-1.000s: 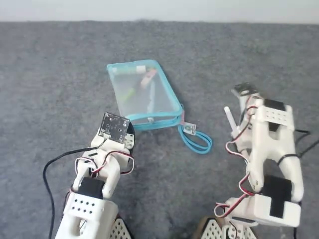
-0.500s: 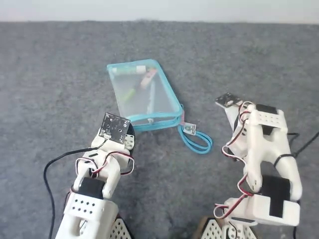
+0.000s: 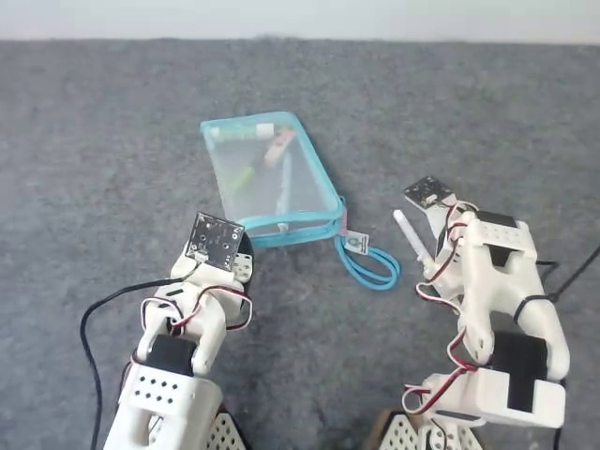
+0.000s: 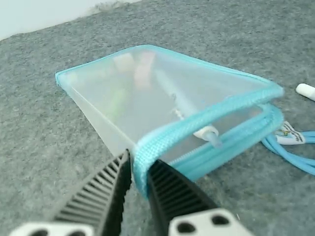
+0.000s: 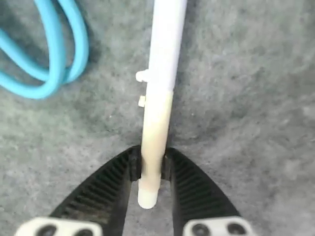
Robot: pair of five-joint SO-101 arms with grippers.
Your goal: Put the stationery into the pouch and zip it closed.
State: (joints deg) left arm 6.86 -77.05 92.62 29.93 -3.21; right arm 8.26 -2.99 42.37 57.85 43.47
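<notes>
A clear pouch (image 3: 272, 183) with a teal zip edge lies on the grey carpet, with several stationery pieces inside. My left gripper (image 4: 137, 184) is shut on the pouch's (image 4: 162, 108) near corner, pinching the teal edge. A teal cord loop (image 3: 370, 264) with a small tag trails from the pouch. My right gripper (image 5: 150, 164) is shut on a white pen (image 5: 160, 93), and the pen (image 3: 412, 239) points toward the pouch from its right. The cord loop (image 5: 47, 54) lies beside the pen.
Grey carpet (image 3: 112, 141) covers the table up to a pale wall at the back. A black cable (image 3: 94, 323) runs beside the left arm. Open carpet lies to the left and behind the pouch.
The right arm has swung toward the pouch and lowered, closing on the white pen near the cord loop. The left arm and pouch have not moved.
</notes>
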